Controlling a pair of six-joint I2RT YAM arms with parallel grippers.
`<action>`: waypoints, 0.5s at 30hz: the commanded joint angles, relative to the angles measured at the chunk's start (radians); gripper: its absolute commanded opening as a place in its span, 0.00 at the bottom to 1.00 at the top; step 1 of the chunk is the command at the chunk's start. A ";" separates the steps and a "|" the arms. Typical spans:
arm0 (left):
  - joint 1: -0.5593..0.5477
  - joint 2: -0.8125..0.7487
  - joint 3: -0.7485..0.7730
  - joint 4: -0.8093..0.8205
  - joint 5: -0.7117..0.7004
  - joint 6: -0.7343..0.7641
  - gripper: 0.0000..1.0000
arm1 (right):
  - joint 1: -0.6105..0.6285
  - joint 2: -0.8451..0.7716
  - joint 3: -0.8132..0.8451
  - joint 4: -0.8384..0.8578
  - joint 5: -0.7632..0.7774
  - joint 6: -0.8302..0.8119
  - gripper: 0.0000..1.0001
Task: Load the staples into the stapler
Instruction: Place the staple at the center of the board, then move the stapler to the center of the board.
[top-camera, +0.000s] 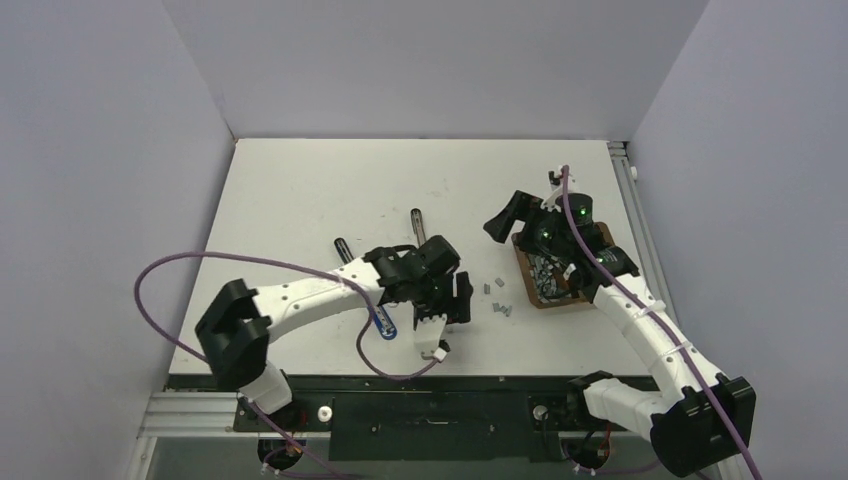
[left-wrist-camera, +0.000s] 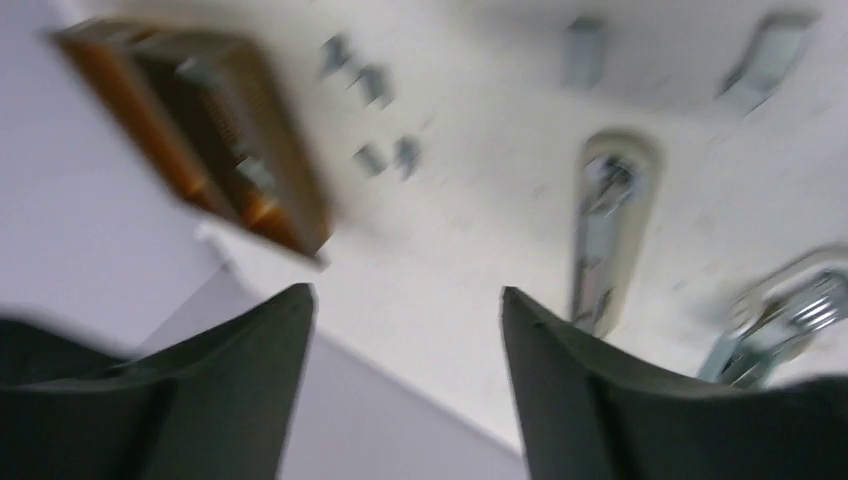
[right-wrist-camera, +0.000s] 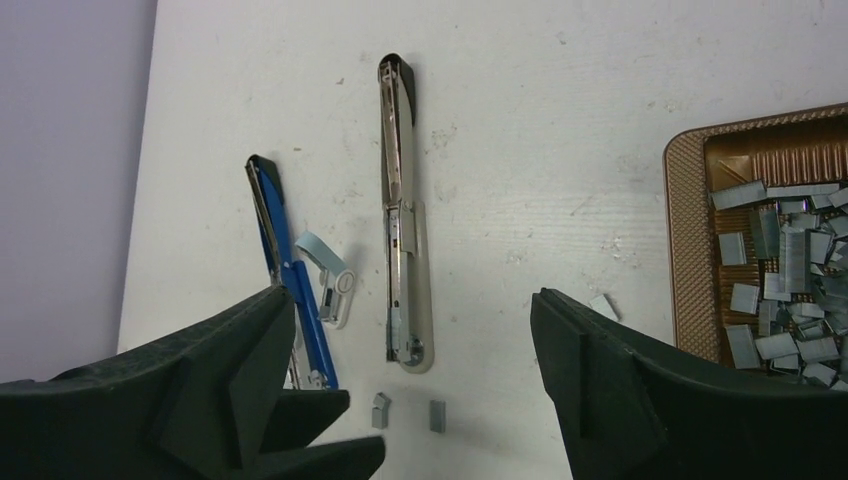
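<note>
Lab test cell: scuffed white table (top-camera: 330, 190) boxed by plain walls (top-camera: 420, 60).

Far half: I see bare table (top-camera: 330, 180) from left wall to right wall, an open passage.
Centre: blue stapler (right-wrist-camera: 285, 270) and grey stapler (right-wrist-camera: 400, 250) lie flat side by side, with a narrow lane between.
Near centre: my left arm (top-camera: 310, 298) overhangs both.
Right: tray (right-wrist-camera: 685, 250) rim stands in the way; loose staples (top-camera: 497, 300) dot the gap to its left.

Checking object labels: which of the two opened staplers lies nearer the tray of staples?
The grey stapler; the blue stapler lies on its other side, farther from the brown tray.
</note>
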 joint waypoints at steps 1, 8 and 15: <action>0.027 -0.241 -0.032 0.219 -0.068 -0.117 0.77 | -0.033 -0.027 -0.016 0.126 -0.045 0.080 0.87; 0.200 -0.511 -0.112 0.477 -0.328 -0.837 0.96 | 0.350 0.068 0.010 -0.066 0.400 0.008 0.95; 0.603 -0.504 -0.014 0.283 -0.529 -1.699 0.96 | 0.594 0.237 -0.052 -0.082 0.524 0.095 0.81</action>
